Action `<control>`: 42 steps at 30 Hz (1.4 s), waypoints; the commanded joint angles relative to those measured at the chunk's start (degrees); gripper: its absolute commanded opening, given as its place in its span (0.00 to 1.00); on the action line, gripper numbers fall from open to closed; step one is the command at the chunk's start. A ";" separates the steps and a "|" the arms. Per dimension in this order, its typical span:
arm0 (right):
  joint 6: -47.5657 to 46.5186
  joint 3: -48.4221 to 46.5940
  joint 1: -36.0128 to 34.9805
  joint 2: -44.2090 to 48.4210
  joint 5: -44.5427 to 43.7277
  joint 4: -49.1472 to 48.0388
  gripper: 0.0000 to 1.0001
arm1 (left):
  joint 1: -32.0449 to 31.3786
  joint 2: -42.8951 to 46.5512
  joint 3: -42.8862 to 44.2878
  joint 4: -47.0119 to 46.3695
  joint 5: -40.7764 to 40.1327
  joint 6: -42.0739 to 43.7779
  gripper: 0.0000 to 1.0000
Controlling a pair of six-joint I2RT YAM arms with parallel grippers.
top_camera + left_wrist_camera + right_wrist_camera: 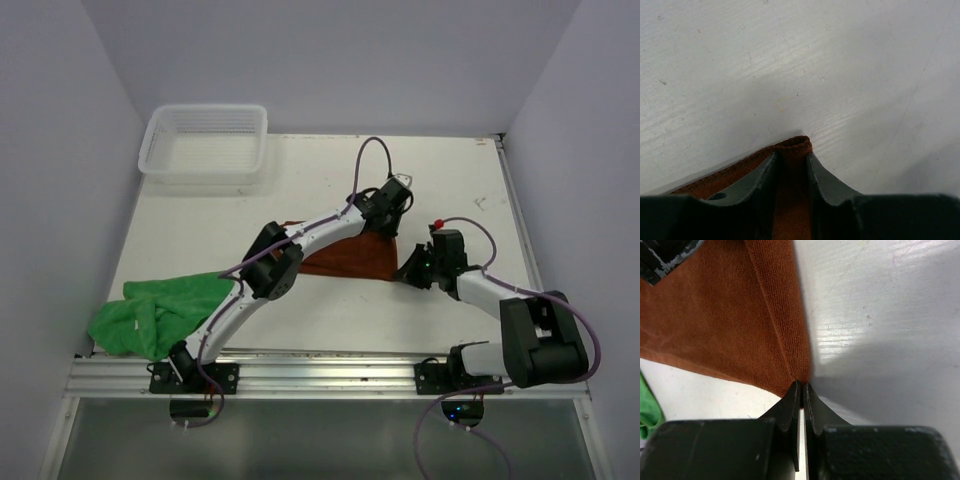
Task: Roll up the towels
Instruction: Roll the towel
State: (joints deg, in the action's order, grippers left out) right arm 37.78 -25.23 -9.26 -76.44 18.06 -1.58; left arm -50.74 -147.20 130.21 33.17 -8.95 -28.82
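Found the rust-brown towel (350, 258) stretched from one pair of fingers to the other: a hemmed corner lying between the still part-open left fingers (759, 181), another corner nipped in the right fingers (788, 412), pressed almost together on it. Found the green towel (155, 315) crumpled on the desk (330, 180), well apart from both pairs.

— How are the arms built, by the look of them?
— The left arm (322, 229) has white link shells between black joint housings. The right arm (480, 287) matches it, with one bulky black housing (540, 345).
— Cables?
— A purple-grey cable (362, 160) loops along each arm. There is a small red knob (438, 222) by the right wrist.
— And the grippers?
— The left gripper (791, 159) has dark grey tapered fingers, one with a round hole. The right gripper (801, 386) is black and wedge-shaped.
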 commanded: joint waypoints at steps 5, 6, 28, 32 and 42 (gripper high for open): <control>-4.99 -5.35 -5.15 4.81 -13.04 15.29 0.00 | 3.28 6.21 -7.25 -9.34 4.11 -3.26 0.28; -5.52 -6.14 -5.42 5.60 -14.19 16.08 0.00 | 3.63 7.26 -7.86 -10.22 4.20 -3.35 0.28; -11.15 -14.31 -22.11 5.69 -38.36 27.33 0.00 | 7.41 15.27 -19.03 -22.62 13.17 -2.82 0.13; -11.32 -16.24 -25.01 4.20 -42.84 29.00 0.00 | 8.03 16.15 -20.08 -23.85 14.49 -2.65 0.13; -11.15 -19.68 -30.29 0.25 -46.98 31.03 0.00 | 8.20 17.56 -24.65 -25.61 14.93 -2.29 0.13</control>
State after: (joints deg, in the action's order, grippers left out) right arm 26.94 -43.27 -38.28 -75.26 -26.41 25.78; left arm -44.18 -133.99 106.89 12.51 7.40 -31.09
